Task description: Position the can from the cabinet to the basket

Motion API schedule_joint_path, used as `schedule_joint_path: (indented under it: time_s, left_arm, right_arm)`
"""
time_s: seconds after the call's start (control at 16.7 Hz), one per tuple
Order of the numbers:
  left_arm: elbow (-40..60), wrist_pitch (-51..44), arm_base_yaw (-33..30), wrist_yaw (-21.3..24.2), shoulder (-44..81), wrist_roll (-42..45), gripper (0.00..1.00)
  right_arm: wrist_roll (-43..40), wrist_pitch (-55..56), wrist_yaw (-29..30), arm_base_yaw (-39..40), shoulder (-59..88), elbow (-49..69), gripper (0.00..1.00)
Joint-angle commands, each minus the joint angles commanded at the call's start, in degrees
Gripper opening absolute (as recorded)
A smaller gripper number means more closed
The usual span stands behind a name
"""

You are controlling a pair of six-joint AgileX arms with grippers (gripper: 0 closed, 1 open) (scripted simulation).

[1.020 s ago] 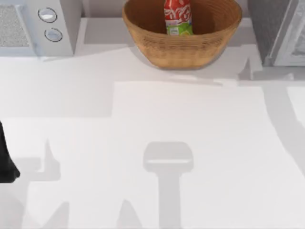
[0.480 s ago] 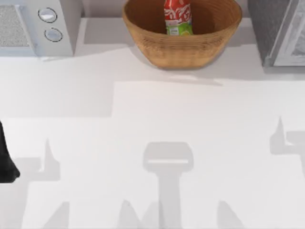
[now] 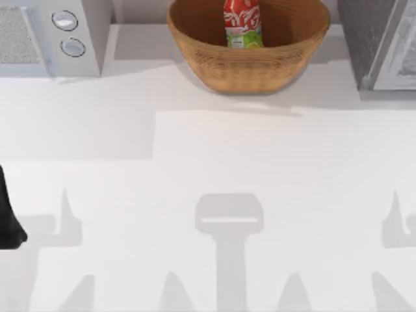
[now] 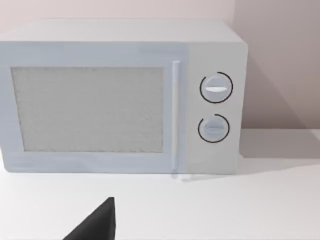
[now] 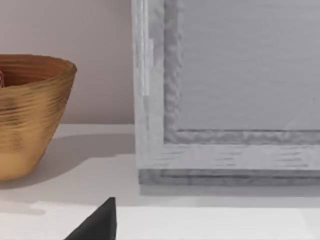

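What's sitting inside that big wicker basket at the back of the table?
A can stands upright inside the basket, red with white markings and a light green lower band. The basket's front wall hides the can's base, so the basket floor around it cannot be seen.

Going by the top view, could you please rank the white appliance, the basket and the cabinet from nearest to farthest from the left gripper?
The left gripper sits at the table's left edge.
1. White appliance: back left corner, nearest.
2. Basket: back centre, with the can upright inside.
3. Cabinet: back right corner, farthest.
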State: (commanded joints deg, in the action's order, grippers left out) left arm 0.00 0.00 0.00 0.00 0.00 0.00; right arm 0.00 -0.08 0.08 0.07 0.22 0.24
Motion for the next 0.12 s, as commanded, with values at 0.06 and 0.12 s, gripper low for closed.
schedule_joint_path:
  time_s: [0.06,0.12]
  left_arm:
    - [0.00,0.00,0.00,0.00,0.00,0.00,1.00]
    - [0.00,0.00,0.00,0.00,0.00,0.00,1.00]
  right_arm:
    - [0.00,0.08,-0.08,-0.07,-0.22,-0.24,1.00]
    - [0.00,0.08,-0.08,-0.07,-0.22,-0.24,1.00]
